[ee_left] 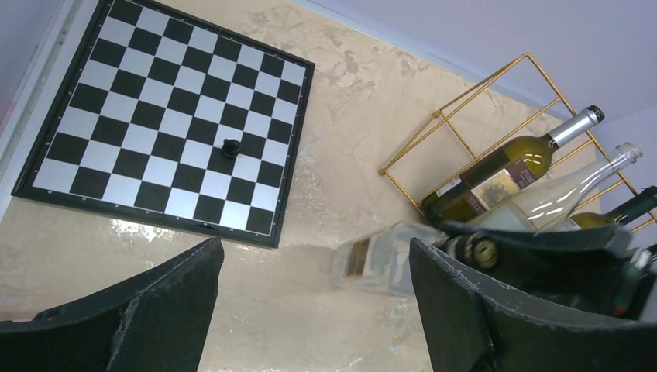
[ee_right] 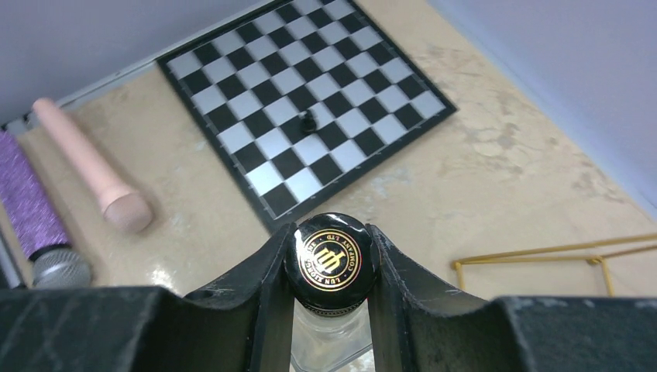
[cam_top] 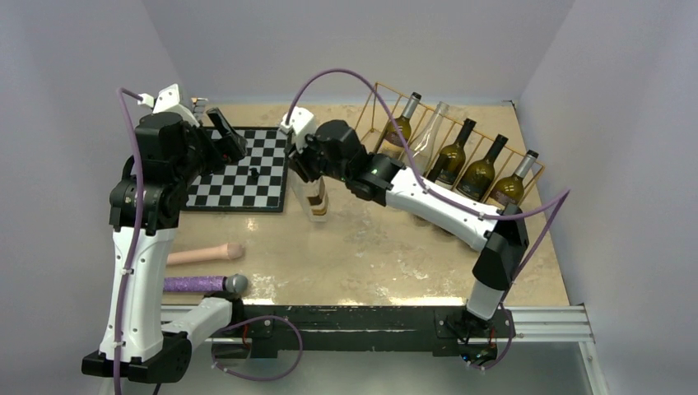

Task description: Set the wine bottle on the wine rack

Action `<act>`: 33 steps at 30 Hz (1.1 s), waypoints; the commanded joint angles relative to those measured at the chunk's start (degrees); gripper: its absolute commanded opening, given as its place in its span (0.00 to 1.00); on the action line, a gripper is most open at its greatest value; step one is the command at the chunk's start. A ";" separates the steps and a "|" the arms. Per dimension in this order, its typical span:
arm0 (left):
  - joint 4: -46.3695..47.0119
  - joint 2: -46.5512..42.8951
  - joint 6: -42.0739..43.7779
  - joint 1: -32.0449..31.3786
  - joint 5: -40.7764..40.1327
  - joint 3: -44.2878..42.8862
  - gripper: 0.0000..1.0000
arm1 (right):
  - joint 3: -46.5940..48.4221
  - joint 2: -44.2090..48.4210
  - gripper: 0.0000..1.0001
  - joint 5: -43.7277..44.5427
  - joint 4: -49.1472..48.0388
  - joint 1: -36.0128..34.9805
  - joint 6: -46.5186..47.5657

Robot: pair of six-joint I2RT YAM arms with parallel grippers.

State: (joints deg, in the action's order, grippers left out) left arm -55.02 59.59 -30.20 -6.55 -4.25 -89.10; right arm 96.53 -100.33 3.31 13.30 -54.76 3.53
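Note:
A clear glass wine bottle with a black, gold-printed cap stands upright just right of the checkered board. I cannot tell whether its base touches the table. My right gripper is shut on the cap from the side, and in the right wrist view both fingers of this gripper press its sides. The gold wire wine rack stands at the back right and holds several bottles; its left end slot is bare. My left gripper is open and empty, raised over the board. In the left wrist view, this gripper frames the blurred bottle.
A checkered board with one black piece lies at the back left. A pink rod with a rounded head and a purple microphone lie at the front left. Grey walls close in the table on three sides.

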 commanded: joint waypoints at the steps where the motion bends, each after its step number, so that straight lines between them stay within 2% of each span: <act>1: 1.41 0.96 2.62 -0.05 5.64 0.44 0.94 | 5.04 5.34 0.00 2.63 -7.21 6.16 -3.02; 5: -0.16 4.81 3.83 -0.05 16.12 -1.50 0.93 | 8.25 3.10 0.00 3.56 -7.33 10.04 -4.74; 9: -0.87 6.57 3.31 -0.05 19.65 -1.53 0.93 | 11.88 -0.75 0.00 5.39 -6.90 12.87 -5.69; 19: -1.31 7.83 3.57 -0.05 21.83 -1.80 0.93 | 20.81 -9.60 0.00 6.60 -4.46 17.69 -10.78; 33: -1.84 8.35 3.87 -0.05 22.01 -1.43 0.93 | 20.10 -11.75 0.00 7.00 -4.87 19.92 -11.74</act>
State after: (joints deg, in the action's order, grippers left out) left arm -56.82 67.99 -27.31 -6.52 16.56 -89.06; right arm 112.84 -115.02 9.47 16.23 -35.77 -6.96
